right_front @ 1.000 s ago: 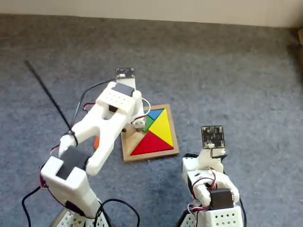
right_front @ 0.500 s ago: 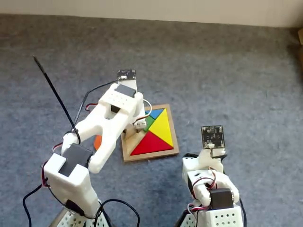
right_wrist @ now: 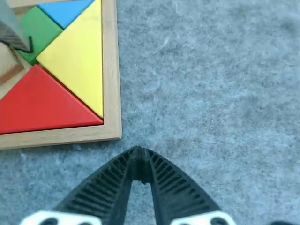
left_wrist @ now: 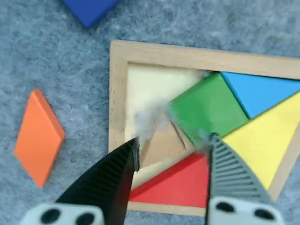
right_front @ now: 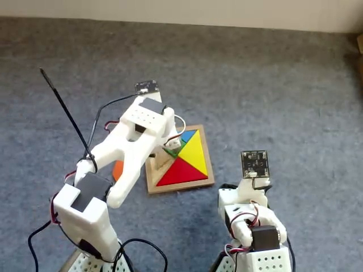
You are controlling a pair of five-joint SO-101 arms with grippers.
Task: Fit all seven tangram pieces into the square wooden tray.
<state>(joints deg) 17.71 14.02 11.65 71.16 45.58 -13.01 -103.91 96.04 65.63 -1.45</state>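
Carpeted room: grey carpet (right_front: 283,85), pale wall (right_front: 227,10) behind.

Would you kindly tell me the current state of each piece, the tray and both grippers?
Square wooden tray: partly filled.
Green square piece: in tray.
Light blue triangle: in tray.
Yellow triangle: in tray.
Red triangle: in tray.
Plain wooden piece: in tray.
Orange parallelogram: on carpet, outside tray.
Dark blue piece: on carpet, outside tray.
Left gripper: open, above tray.
Right gripper: shut, empty.

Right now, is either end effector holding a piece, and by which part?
Nothing is held. The left end effector hangs open over a plain wooden piece in the tray; the right end effector is shut, empty, above the carpet.
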